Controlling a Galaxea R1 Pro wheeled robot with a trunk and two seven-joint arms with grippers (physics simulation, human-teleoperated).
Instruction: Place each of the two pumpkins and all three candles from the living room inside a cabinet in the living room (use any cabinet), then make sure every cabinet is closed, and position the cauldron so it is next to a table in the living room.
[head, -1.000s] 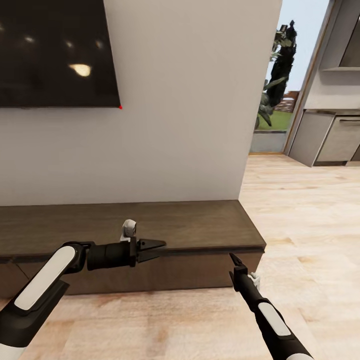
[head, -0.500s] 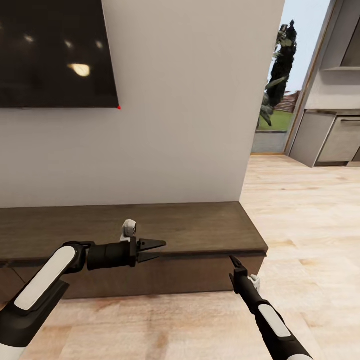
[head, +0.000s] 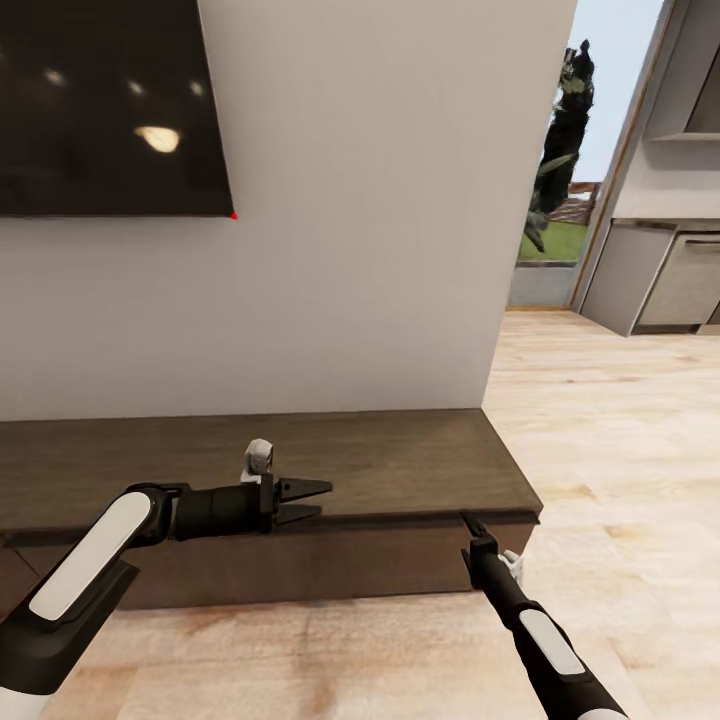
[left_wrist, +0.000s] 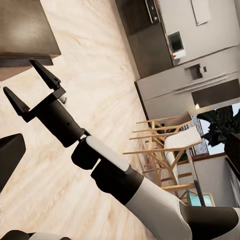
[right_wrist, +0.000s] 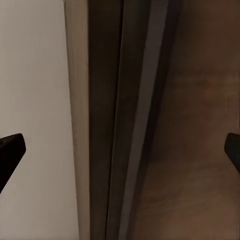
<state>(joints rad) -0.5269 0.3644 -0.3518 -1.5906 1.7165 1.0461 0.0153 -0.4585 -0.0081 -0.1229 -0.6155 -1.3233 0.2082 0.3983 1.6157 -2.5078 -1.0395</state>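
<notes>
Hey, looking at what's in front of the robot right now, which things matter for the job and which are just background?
For the job:
- cabinet, long, dark brown
- left hand, open
- right hand, open, at the cabinet's front edge

Background:
- TV
- wall
- wooden floor
- kitchen units
- chairs

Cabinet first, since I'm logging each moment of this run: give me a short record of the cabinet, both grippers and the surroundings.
cabinet: long low dark brown unit against the white wall; nothing on the top that shows
left gripper: open, empty, pointing sideways in front of the cabinet's top edge
right gripper: open, empty, near the cabinet's front at its right end; the right wrist view shows its fingers spread
TV screen: black, on the wall above the cabinet
floor: pale wood, running to a kitchen at right
</notes>
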